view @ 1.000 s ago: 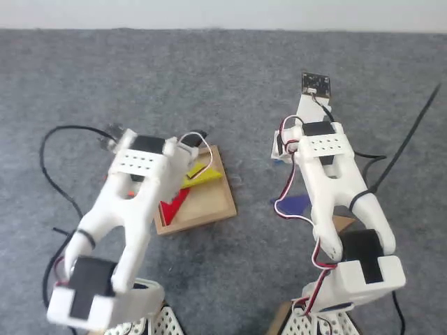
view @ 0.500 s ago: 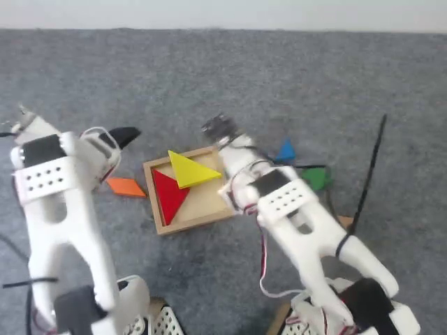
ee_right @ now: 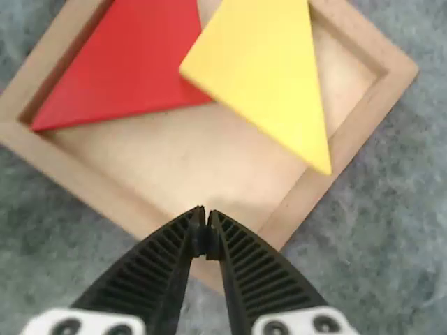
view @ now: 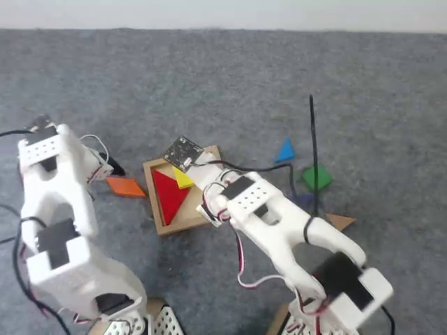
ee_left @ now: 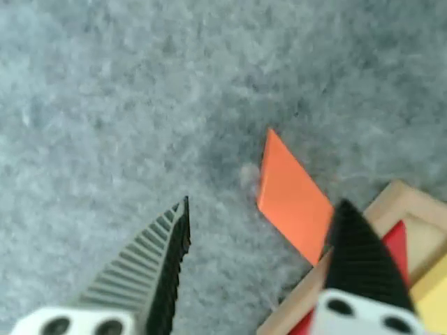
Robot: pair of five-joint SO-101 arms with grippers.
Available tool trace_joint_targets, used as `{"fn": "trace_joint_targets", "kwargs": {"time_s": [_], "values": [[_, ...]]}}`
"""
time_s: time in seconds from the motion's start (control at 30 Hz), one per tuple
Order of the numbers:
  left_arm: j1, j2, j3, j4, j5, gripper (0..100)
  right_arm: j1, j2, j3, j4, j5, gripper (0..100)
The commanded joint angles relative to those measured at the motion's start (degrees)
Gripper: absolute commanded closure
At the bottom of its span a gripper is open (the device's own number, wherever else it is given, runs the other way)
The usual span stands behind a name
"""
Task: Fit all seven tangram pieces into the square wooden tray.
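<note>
Tray [ee_right: 349, 132] lies just past the right gripper [ee_right: 204, 213], pinched together maybe to nudge the yellow triangle [ee_right: 272, 77]; left gripper [ee_left: 264, 206] gapes toward the orange piece [ee_left: 293, 202].

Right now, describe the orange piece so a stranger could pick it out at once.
Find the square wooden tray on the grey carpet. Just outside its rim, on the left arm's side, the orange piece lies flat. It is a slanted four-sided tile, while its nearest neighbours, the red triangle and yellow triangle, sit inside the tray.
</note>
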Motion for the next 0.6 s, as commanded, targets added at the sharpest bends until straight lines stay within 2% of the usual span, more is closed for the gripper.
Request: {"fn": "trace_joint_targets", "kwargs": {"time_s": [0.0, 0.1, 0.57], "values": [[-0.2, 0.0, -3.5, -2.4, -3.6, 84, 1.0, 1.5, -5.5, -1.3, 0.9, 99.1], [-0.6, 0.4, -3.4, -5.2, -4.5, 100, 2.2, 3.6, -7.5, -1.9, 0.6, 99.1], [-0.8, -0.1, -1.6, -7.9, -4.7, 99, 8.3, 9.8, -11.5, -9.9, 0.6, 99.1]]}}
